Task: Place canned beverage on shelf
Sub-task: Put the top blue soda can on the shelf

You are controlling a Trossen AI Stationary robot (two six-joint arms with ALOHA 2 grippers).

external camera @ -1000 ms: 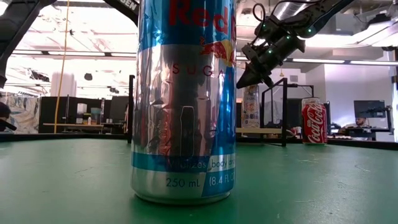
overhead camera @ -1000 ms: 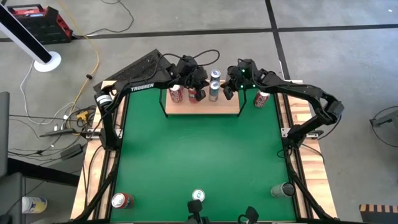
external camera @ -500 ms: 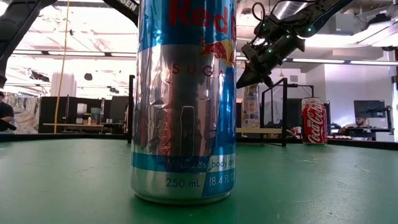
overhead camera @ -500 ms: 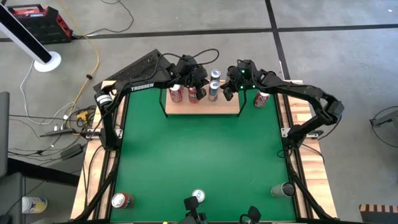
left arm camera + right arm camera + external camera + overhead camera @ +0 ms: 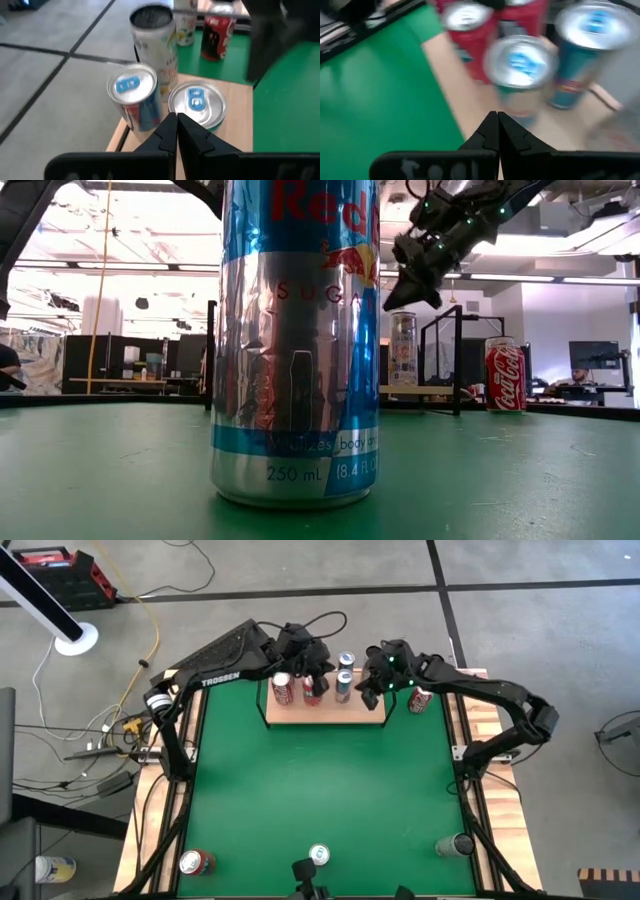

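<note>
The shelf (image 5: pixel 325 708), a light-wood board, lies at the table's far edge with several cans upright on it, among them two red cans (image 5: pixel 283 689) and two silver-topped ones (image 5: pixel 345 680). Above its middle my left gripper (image 5: pixel 322 673) hangs shut and empty; in its wrist view the fingertips (image 5: pixel 176 125) stand over two blue-tabbed cans (image 5: pixel 196 101). Over the shelf's right end my right gripper (image 5: pixel 364 690) is also shut and empty, above a blue-tabbed can (image 5: pixel 520 62). In the low view it (image 5: pixel 405 295) hangs over a pale can (image 5: pixel 403 350).
A red Coca-Cola can (image 5: pixel 420 698) stands on the green table right of the shelf. Near the front edge are a red can (image 5: pixel 193 862), a Red Bull can (image 5: pixel 318 855) that fills the low view (image 5: pixel 295 340), and a silver can (image 5: pixel 455 845).
My right gripper has risen a little above the shelf's right end, still shut. My left gripper has drawn slightly up and toward the far edge, still shut. The cans on the shelf stand where they were.
</note>
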